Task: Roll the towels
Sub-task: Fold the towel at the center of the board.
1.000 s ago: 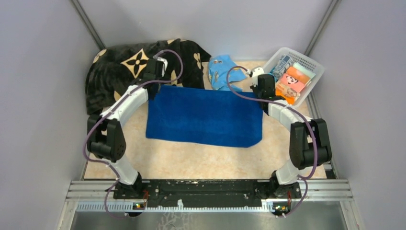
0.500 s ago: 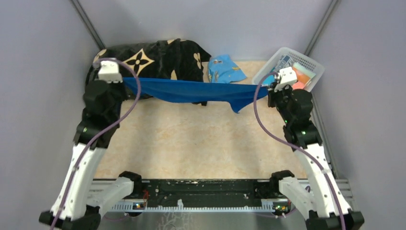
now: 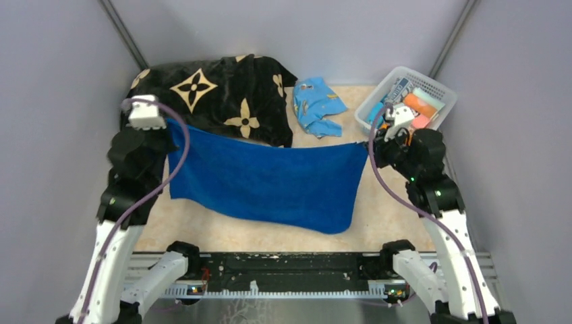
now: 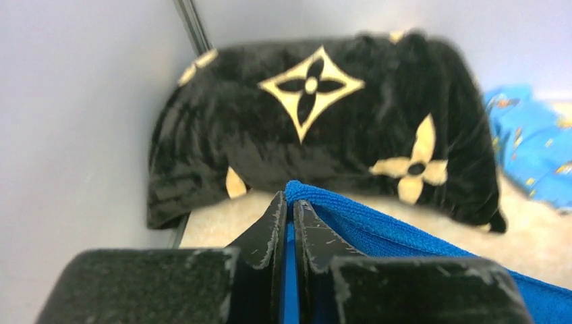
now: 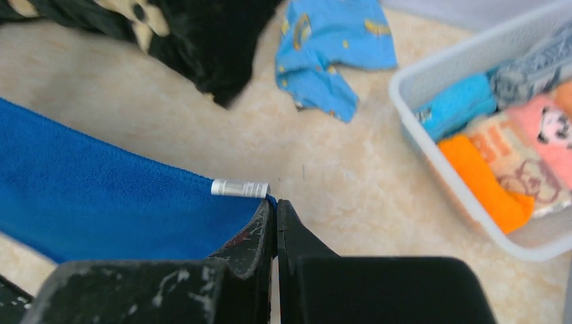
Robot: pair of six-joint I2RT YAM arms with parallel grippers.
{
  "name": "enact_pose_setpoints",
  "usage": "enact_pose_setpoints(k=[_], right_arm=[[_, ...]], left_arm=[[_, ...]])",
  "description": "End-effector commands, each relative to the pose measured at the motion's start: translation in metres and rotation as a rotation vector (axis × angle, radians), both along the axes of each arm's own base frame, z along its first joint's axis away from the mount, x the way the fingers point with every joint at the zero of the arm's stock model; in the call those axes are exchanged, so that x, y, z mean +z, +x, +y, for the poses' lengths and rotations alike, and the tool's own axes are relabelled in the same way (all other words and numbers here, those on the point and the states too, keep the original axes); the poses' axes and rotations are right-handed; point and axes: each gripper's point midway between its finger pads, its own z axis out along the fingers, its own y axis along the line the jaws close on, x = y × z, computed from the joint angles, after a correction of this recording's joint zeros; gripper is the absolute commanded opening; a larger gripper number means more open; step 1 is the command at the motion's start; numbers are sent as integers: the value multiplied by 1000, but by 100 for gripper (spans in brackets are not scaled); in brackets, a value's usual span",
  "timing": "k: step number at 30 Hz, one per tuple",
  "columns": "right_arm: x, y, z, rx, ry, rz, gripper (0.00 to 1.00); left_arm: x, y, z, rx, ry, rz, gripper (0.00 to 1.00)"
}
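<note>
The large royal-blue towel hangs spread in the air between my two grippers, its lower edge near the table. My left gripper is shut on its top left corner, seen in the left wrist view with the towel running off to the right. My right gripper is shut on the top right corner, seen in the right wrist view beside the towel and its white label. A small light-blue printed cloth lies crumpled at the back.
A black blanket with cream flower motifs lies heaped at the back left, just behind the hanging towel. A white basket at the back right holds several rolled cloths, orange, pink and turquoise. Grey walls close in both sides.
Both grippers lifted the blue towel off the table by its far corners. It now hangs as a broad sheet instead of a thin strip.
</note>
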Motion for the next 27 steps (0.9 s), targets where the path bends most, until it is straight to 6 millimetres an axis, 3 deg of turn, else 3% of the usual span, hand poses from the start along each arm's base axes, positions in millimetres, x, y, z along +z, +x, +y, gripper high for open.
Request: enact_pose_setpoints(k=[1,5,7,10,12,15,20,27], right_arm=[[-48,48,-16,-149,-44,183,0],[-89,108,-36,-292,-139,231,0],[-105,131,-42,-325,-191,212,0],[-129,157,-52,-355,-273,173,0],[-143,166,-59,-377,-326,164,0],[-156,176,-67,-398,-386,151,0],[-166,186,-73,-404,-431,139,0],[-170,176,-67,-364,-416,187,0]], left_arm=[[-82,57,-7,48,84,276,10],[-142,109,-10,127,158,478,0],[-170,129,-12,149,186,552,0],[-206,150,-16,159,222,657,0],[-219,159,-15,162,247,684,0],[-232,168,-13,162,278,697,0],[-236,181,-9,156,299,683,0],[-237,180,-7,157,325,684,2]])
